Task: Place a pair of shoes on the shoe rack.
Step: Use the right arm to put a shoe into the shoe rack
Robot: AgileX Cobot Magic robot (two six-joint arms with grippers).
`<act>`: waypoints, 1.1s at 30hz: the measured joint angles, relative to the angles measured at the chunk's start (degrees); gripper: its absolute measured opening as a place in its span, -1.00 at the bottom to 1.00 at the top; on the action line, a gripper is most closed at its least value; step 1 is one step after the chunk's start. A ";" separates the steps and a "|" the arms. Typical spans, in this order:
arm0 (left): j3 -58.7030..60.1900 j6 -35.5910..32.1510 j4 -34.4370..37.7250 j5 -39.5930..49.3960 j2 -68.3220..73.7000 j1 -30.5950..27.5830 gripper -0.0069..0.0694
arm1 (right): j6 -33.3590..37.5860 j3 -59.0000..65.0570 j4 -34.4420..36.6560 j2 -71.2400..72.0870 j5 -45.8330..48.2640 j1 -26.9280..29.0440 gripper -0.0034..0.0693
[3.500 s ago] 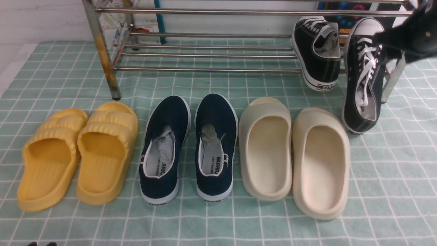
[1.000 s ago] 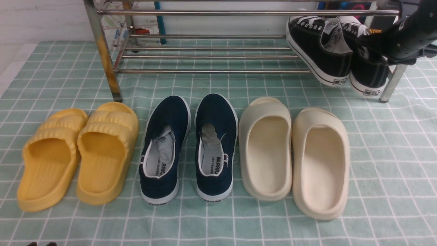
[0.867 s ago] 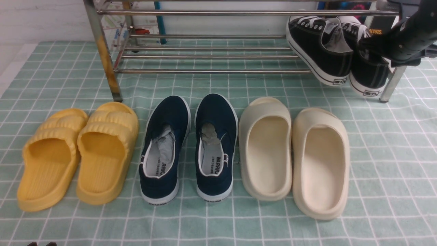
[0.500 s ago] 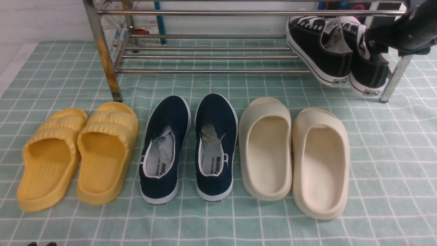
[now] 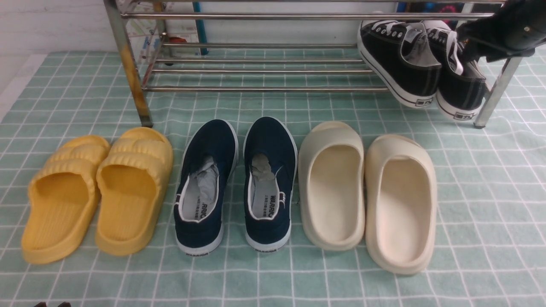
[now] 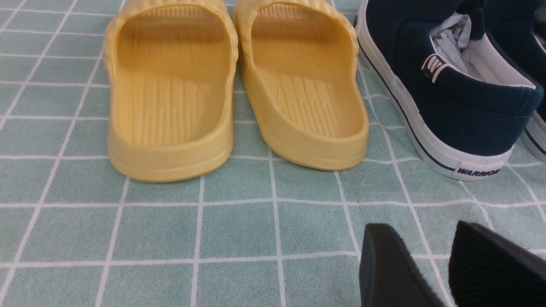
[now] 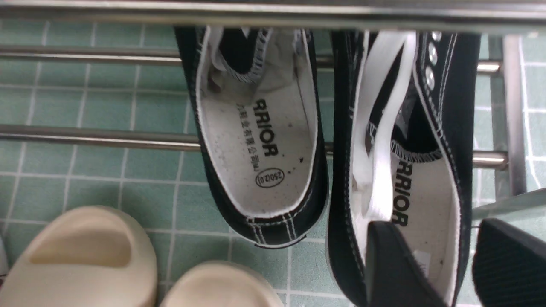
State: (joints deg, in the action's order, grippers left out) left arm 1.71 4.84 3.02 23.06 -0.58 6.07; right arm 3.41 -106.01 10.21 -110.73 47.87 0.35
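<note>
Both black lace-up sneakers of the pair of shoes rest heel-out on the lower bars of the shoe rack (image 5: 264,16), at its right end. The left sneaker (image 5: 401,64) and right sneaker (image 5: 463,91) lean side by side; both show again in the right wrist view (image 7: 260,140) (image 7: 443,128). My right gripper (image 5: 464,41) (image 7: 426,238) hovers just above the right sneaker's heel opening, open and holding nothing. My left gripper (image 6: 416,238) stands open over the cloth, near the yellow slides.
On the green checked cloth in front of the rack lie yellow slides (image 5: 98,192), navy slip-ons (image 5: 239,179) and cream slides (image 5: 367,192). The rack's right post (image 5: 497,91) stands beside the right sneaker; a rust-stained post (image 5: 132,72) is at the left.
The right sneaker went from hanging in my right gripper before the rack to resting on its bars. The gripper let go, then rose and drew back slightly. Left arm unmoved.
</note>
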 joint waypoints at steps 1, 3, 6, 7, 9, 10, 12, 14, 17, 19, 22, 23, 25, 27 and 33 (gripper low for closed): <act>0.00 0.00 0.00 0.00 0.00 0.00 -0.19 | 0.09 0.00 0.06 0.15 0.00 0.00 -0.15; 0.00 0.00 0.00 0.00 0.00 0.00 -0.19 | 0.19 -0.05 0.20 1.70 1.08 0.07 -0.46; 0.00 0.00 0.00 0.00 0.00 0.00 -0.19 | 1.62 -0.05 0.52 2.20 3.97 0.13 -0.76; 0.00 0.00 0.00 0.00 0.00 0.00 -0.19 | 2.46 -0.05 0.92 2.20 5.28 0.18 -0.85; 0.00 0.00 0.00 0.00 0.00 0.00 -0.19 | 3.83 -0.05 1.63 2.20 6.63 0.18 -0.90; 0.00 0.00 0.00 0.00 0.00 0.00 -0.19 | 6.00 -0.05 2.88 2.22 9.16 0.18 -0.92; 0.00 0.00 0.00 0.00 0.00 0.00 -0.19 | 7.60 -0.05 3.92 2.35 10.96 0.18 -0.91; 0.00 0.00 0.00 0.00 0.00 0.00 -0.19 | 8.97 -0.05 4.55 2.94 12.91 0.13 -0.91; 0.00 0.00 0.00 0.00 0.00 0.00 -0.19 | 9.78 -0.05 4.10 4.20 14.38 -0.38 -0.89; 0.00 0.00 0.00 0.00 0.00 0.00 -0.19 | 10.18 -0.05 2.97 5.07 15.46 -0.82 -0.89; 0.00 0.00 0.00 0.00 0.00 0.00 -0.19 | 10.20 0.84 2.24 5.48 16.15 -1.12 -0.89; 0.00 0.00 0.00 0.00 0.00 0.00 -0.19 | 10.20 2.69 1.93 5.62 16.34 -1.25 -0.89; 0.00 0.00 0.00 0.00 0.00 0.00 -0.19 | 10.20 4.61 1.90 5.76 16.19 -1.32 -0.89; 0.00 0.00 0.00 0.00 0.00 0.00 -0.19 | 10.26 9.40 2.45 5.76 14.25 -1.49 -0.89; 0.00 0.00 0.00 0.00 0.00 0.00 -0.19 | 11.96 17.81 4.48 5.76 2.94 -1.80 -0.89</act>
State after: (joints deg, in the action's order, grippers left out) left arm 1.71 4.84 3.02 23.06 -0.58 6.07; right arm 15.36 -88.20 14.69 -104.97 50.81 -1.45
